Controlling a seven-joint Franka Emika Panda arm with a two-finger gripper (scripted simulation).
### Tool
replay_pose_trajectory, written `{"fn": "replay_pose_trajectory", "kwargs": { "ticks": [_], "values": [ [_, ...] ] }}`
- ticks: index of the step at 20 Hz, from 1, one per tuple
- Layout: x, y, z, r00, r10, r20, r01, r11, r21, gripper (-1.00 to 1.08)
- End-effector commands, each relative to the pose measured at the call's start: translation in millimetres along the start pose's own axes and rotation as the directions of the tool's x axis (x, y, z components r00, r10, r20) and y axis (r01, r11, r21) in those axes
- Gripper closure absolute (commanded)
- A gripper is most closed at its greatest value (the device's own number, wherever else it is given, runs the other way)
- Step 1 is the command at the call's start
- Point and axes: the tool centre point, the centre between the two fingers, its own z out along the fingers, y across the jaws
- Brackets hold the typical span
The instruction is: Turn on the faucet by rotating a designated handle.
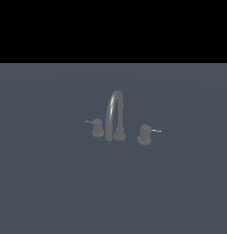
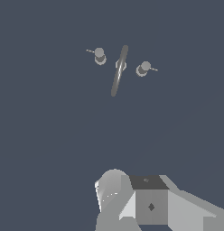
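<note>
On a flat slate-blue surface (image 1: 51, 183), a dull grey metal faucet (image 1: 114, 114) with a tall arched gooseneck spout is seen standing upright on its round base. Toward the exterior view's right, apart from the spout, the short grey cylindrical handle (image 1: 144, 134) with a pale-tipped lever pin is set, its pin pointing away from the spout. A matching handle (image 1: 97, 127) is placed on the opposite side. Only the arm's pale grey wrist housing (image 2: 150, 203) is shown, well apart from the faucet; whether the jaws are spread cannot be told.
</note>
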Motion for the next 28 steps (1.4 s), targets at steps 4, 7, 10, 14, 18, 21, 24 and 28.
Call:
{"fn": "replay_pose_trajectory", "kwargs": {
  "ticks": [4, 7, 10, 14, 18, 21, 24, 28],
  "values": [
    [0.8, -1.3, -1.5, 1.000, -0.009, -0.007, 0.009, 1.000, 0.006, 1.08],
    [2.7, -4.6, -5.6, 0.999, -0.031, -0.024, 0.032, 0.999, 0.020, 1.08],
    [3.3, -6.6, -8.4, 0.998, -0.047, -0.035, 0.048, 0.998, 0.027, 1.08],
    [3.8, -6.3, -7.8, 0.999, -0.043, -0.033, 0.043, 0.999, 0.027, 1.08],
    [10.9, -6.4, -5.2, 0.999, -0.020, -0.032, 0.021, 0.999, 0.038, 1.08],
    [20.3, -6.2, -1.4, 1.000, 0.012, -0.029, -0.010, 0.999, 0.051, 1.08],
    [33.2, -5.9, 4.3, 0.998, 0.056, -0.024, -0.054, 0.996, 0.069, 1.08],
    [56.0, -4.7, 15.6, 0.990, 0.137, -0.012, -0.135, 0.986, 0.098, 1.08]
  ]
}}
